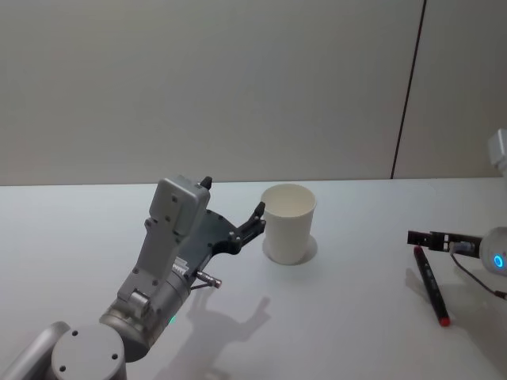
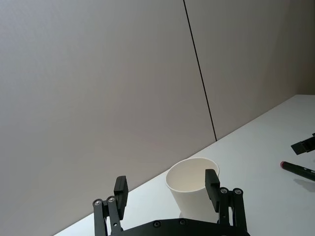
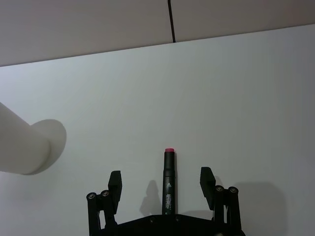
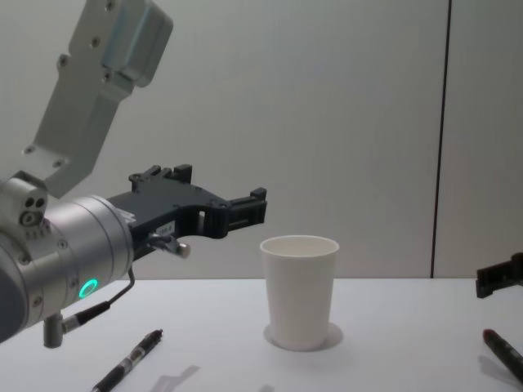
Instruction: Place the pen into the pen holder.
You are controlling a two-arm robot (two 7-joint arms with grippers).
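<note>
Right wrist view: we see the pen [image 3: 169,169] lying flat on the desk [image 3: 246,98], under the gap of the right pincer [image 3: 161,181] — released, not gripping. The left pincer [image 2: 166,187], also released, hovers beside the cup [image 2: 187,196] — well apart from the pen.

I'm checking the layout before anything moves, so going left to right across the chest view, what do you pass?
Dark pen lying flat → left claw, open → white paper cup → at the right edge, the open right claw above a second pen.
</note>
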